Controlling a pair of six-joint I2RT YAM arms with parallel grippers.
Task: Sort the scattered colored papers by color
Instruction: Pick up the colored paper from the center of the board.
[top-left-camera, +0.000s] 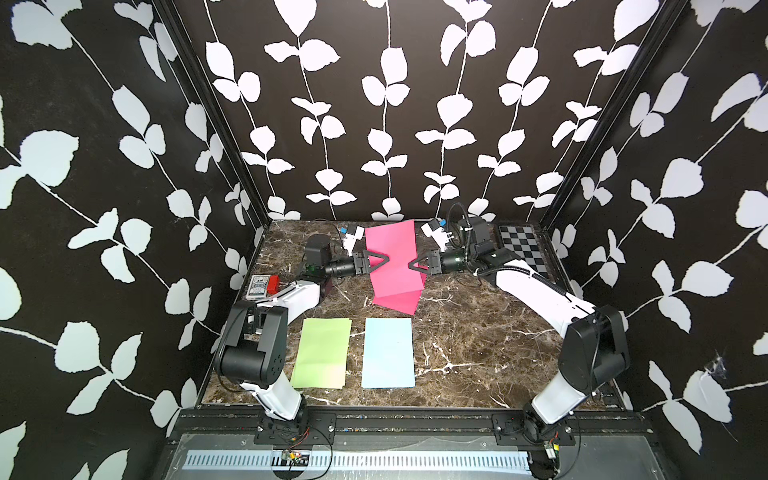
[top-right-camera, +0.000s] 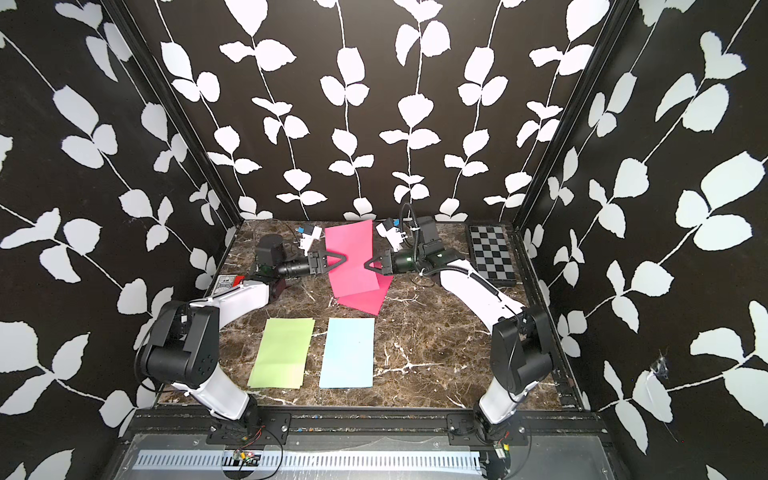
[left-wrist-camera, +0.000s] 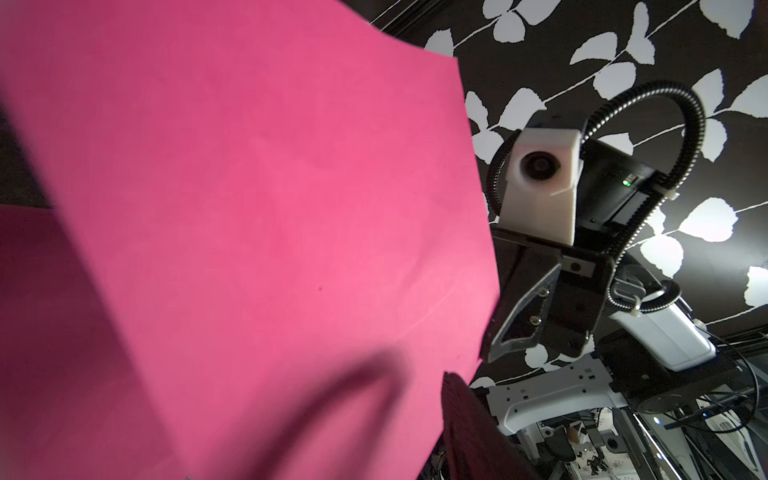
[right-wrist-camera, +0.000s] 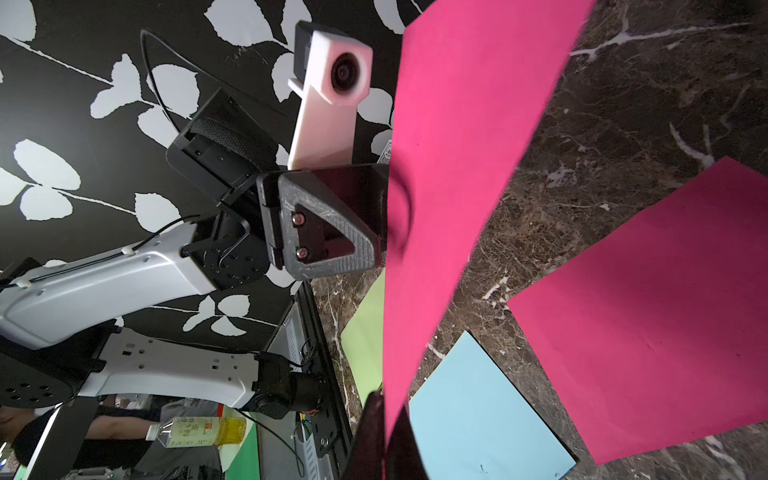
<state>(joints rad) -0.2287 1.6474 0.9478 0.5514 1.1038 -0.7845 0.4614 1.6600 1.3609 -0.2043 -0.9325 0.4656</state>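
Note:
A magenta pink paper (top-left-camera: 390, 245) (top-right-camera: 349, 245) hangs upright above the back of the marble table, between my two grippers. My right gripper (top-left-camera: 410, 264) (right-wrist-camera: 384, 401) is shut on one edge of it. My left gripper (top-left-camera: 386, 261) (left-wrist-camera: 415, 370) straddles the opposite edge. One finger (left-wrist-camera: 469, 415) shows in front, the other only as a blurred shadow behind the sheet, with a gap between them. A second pink paper (top-left-camera: 399, 300) (right-wrist-camera: 665, 311) lies flat beneath. A light green paper (top-left-camera: 322, 353) and a light blue paper (top-left-camera: 388, 353) lie side by side at the front.
A black-and-grey checkerboard (top-left-camera: 521, 247) lies at the back right corner. A small card box with a red block (top-left-camera: 264, 286) sits at the left edge beside my left arm. Patterned walls close in three sides.

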